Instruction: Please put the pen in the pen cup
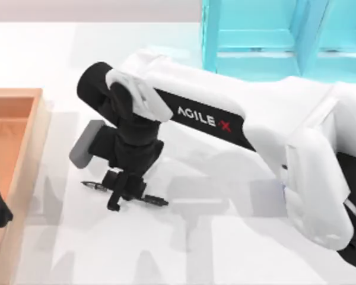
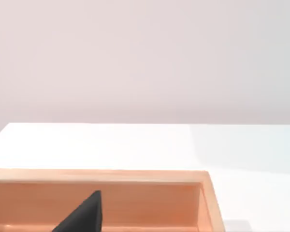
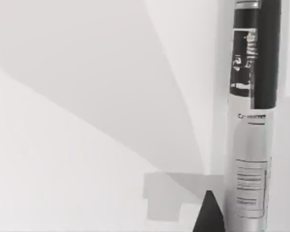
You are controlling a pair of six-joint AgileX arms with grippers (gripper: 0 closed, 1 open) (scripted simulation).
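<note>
Straddling the pen (image 1: 126, 195) flat on the table (image 1: 225, 249), your right gripper (image 1: 123, 193) looks slightly open, not clamped. Centre on the barrel, then squeeze.

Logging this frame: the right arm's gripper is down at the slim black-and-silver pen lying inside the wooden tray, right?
Not quite. The right gripper is down at the slim black-and-silver pen, but the pen lies on the white table, not inside the wooden tray at the table's left, as the top view shows.
</note>
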